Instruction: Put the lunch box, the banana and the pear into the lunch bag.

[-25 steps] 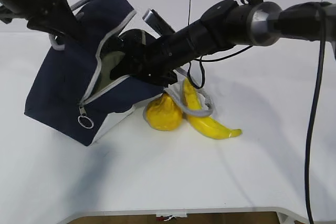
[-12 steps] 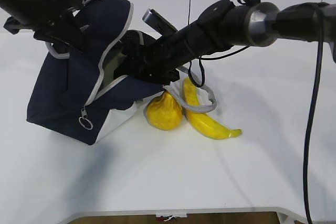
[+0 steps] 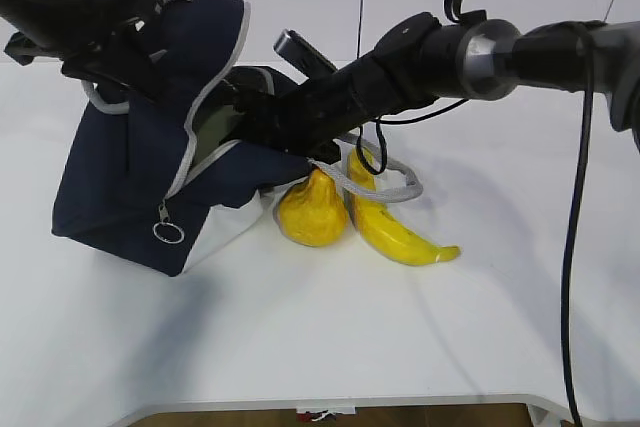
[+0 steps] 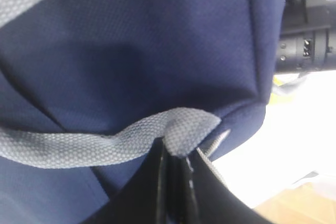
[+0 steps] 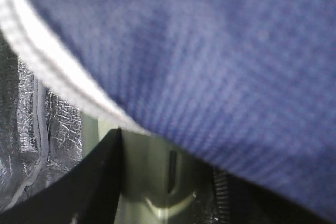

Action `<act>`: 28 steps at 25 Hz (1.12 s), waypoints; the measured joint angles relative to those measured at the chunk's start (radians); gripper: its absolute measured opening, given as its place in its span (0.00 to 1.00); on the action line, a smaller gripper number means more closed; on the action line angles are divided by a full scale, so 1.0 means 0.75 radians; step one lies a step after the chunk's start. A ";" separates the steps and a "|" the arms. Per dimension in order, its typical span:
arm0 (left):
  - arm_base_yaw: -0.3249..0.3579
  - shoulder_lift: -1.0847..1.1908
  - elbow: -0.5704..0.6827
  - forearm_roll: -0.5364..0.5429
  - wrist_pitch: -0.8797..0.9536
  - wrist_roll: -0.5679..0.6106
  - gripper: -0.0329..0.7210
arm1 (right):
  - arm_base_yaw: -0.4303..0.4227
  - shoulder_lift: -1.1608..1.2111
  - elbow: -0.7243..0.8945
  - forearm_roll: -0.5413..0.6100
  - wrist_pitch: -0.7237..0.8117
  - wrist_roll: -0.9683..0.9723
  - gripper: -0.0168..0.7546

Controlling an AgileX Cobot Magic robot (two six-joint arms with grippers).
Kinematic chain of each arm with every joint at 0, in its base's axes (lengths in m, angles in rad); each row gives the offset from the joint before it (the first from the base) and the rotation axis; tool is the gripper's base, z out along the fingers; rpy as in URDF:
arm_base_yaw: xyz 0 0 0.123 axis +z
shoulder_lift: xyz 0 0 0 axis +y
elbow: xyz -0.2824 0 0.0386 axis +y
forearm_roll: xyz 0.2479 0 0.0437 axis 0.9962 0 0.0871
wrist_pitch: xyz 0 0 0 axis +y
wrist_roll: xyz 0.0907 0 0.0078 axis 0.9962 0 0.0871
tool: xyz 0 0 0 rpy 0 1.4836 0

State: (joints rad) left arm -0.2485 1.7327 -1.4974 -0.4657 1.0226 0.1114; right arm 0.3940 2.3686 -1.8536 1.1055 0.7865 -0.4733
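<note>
Working step one: seating the lunch box [image 5: 157, 182] inside the lunch bag [image 3: 120, 187], tilted on the worktop [image 3: 320, 347]. Left fingers [image 4: 176, 153] clamped shut on the grey handle [image 4: 105, 142], holding the mouth up. Right fingers [image 5: 157, 177] reaching inside, half-spread around the pale green lid. Next, judging: letting go, backing out, going for the pear [image 3: 312, 215] or the banana [image 3: 395, 232], both lying just beside the bag. Only the right wrist view showing the foil lining; exterior showing the box and the fruit.

Navy lunch bag [image 3: 120, 197], yellow banana [image 3: 400, 237]
</note>
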 joint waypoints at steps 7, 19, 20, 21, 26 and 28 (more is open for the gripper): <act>0.000 0.000 0.000 0.020 0.000 0.000 0.04 | 0.000 0.003 -0.007 0.003 0.005 0.000 0.52; 0.000 0.000 0.000 0.021 0.000 -0.001 0.04 | 0.000 0.006 -0.044 -0.075 0.060 0.021 0.64; 0.000 0.000 0.000 0.021 0.000 -0.001 0.04 | 0.000 0.009 -0.059 -0.098 0.081 0.022 0.66; 0.000 0.000 0.000 0.021 0.003 -0.001 0.04 | 0.000 0.009 -0.081 -0.131 0.103 0.034 0.67; 0.000 0.000 0.000 0.026 0.004 -0.001 0.04 | -0.005 0.012 -0.232 -0.356 0.241 0.162 0.68; 0.000 0.000 0.000 0.029 0.008 -0.001 0.04 | -0.006 0.012 -0.301 -0.449 0.307 0.231 0.68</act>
State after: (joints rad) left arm -0.2485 1.7327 -1.4974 -0.4437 1.0284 0.1107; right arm 0.3898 2.3776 -2.0795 0.7687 1.0168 -0.2999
